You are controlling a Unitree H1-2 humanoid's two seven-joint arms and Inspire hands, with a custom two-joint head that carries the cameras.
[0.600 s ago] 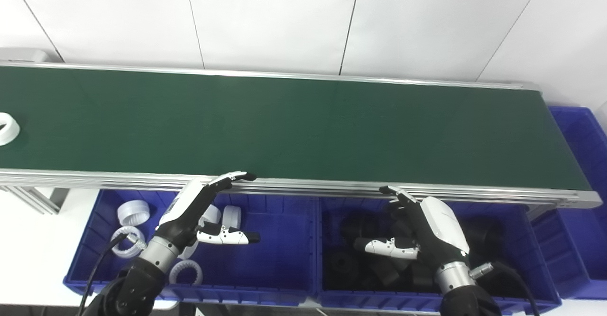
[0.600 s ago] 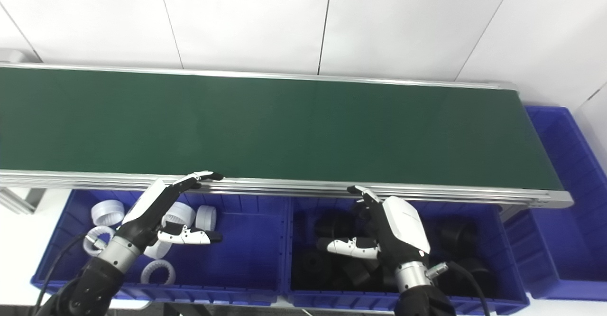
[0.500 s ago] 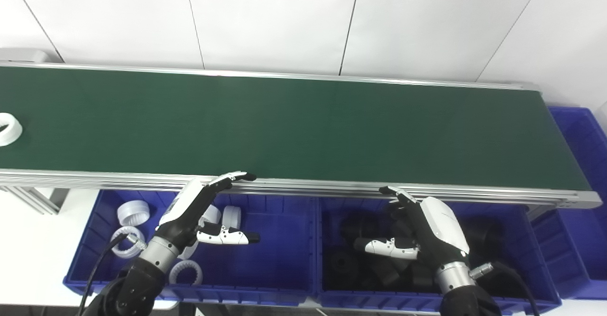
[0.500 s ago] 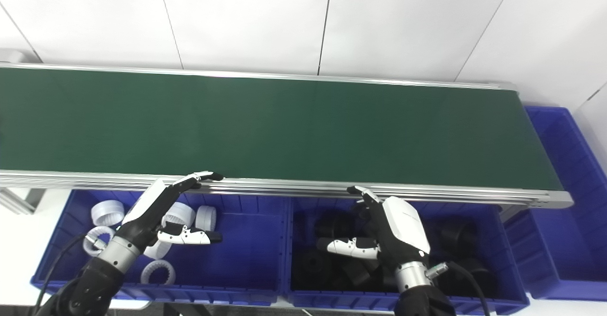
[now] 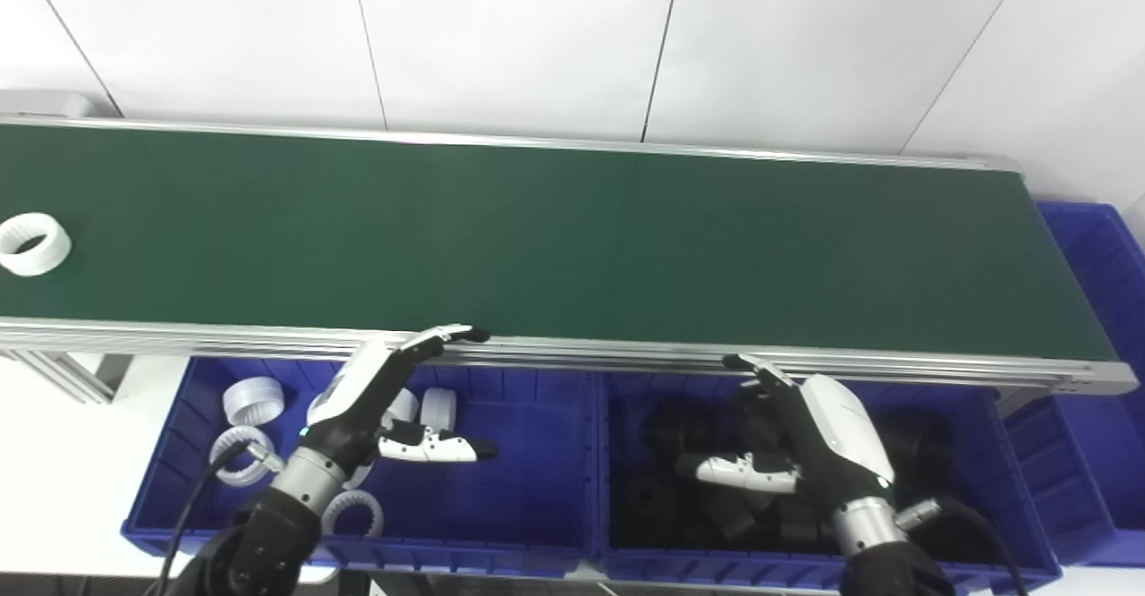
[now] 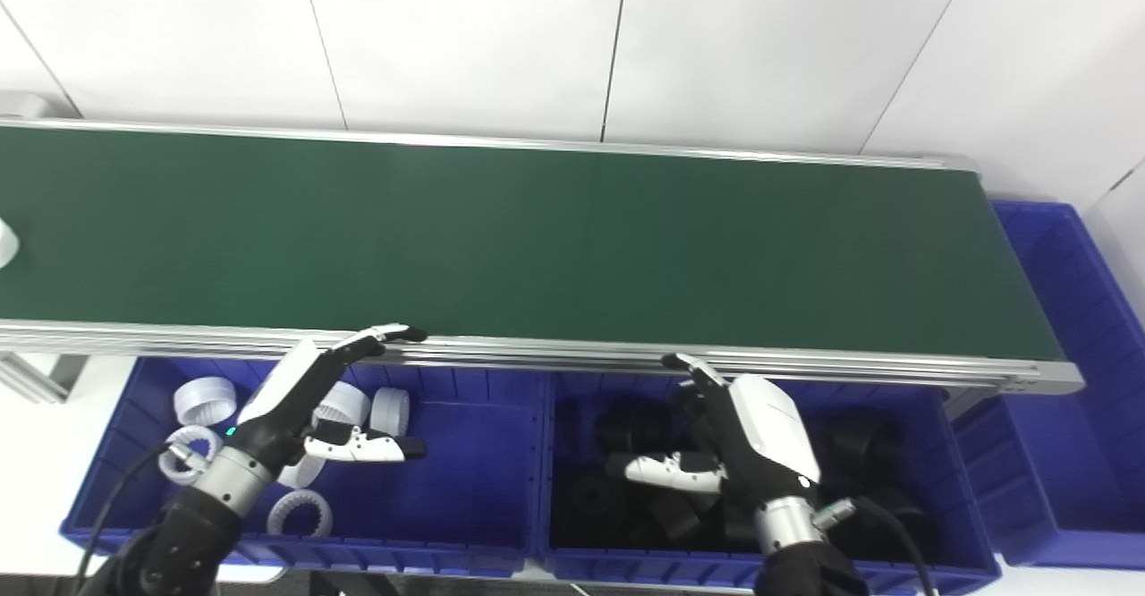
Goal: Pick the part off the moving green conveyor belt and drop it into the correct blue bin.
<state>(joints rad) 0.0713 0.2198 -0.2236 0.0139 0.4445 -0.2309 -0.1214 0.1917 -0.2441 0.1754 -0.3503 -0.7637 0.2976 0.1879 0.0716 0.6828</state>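
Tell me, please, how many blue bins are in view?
3: one holding white rings under the left hand, one holding black parts under the right hand, one beyond the belt's right end.

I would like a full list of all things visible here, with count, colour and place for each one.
conveyor belt: one, dark green, running left to right across the middle, with a silver frame.
white ring part: one, white, on the belt at its far left end.
left blue bin: one, blue, below the belt's near edge, holding several white ring parts.
middle blue bin: one, blue, beside it on the right, holding black parts, number unclear.
right blue bin: one, blue, at the belt's right end, contents not visible.
wall: white panels, behind the belt.
left robot hand: open, over the left bin.
right robot hand: open, over the middle bin.
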